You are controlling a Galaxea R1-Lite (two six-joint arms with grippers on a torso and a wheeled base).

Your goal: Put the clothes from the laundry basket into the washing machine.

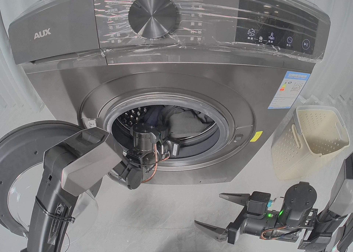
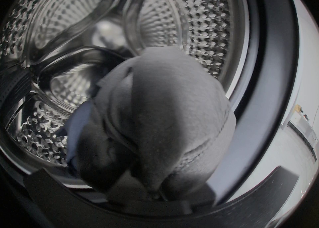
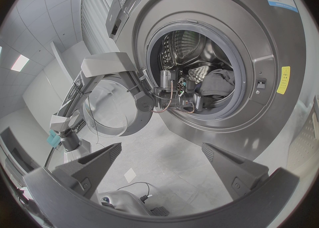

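The right arm's black two-fingered gripper [image 1: 208, 209] hangs low over the pale grey, glossy floor [image 1: 165, 212], its jaws spread wide and holding nothing. Beyond it, the round glass-windowed door [image 1: 22, 175] of the grey steel front-loading washing machine [image 1: 220, 91] stands swung open on the left. The left gripper [image 3: 198, 101] is inside the opening, right against a bunched grey cloth garment [image 2: 166, 115]; whether it grips the cloth cannot be told. The garment lies in the perforated steel drum [image 2: 199, 22] over a blue piece [image 2: 78, 129]. A cream perforated plastic laundry basket [image 1: 286, 153] leans tilted on the machine's right side. White walls [image 1: 338, 43] stand behind.
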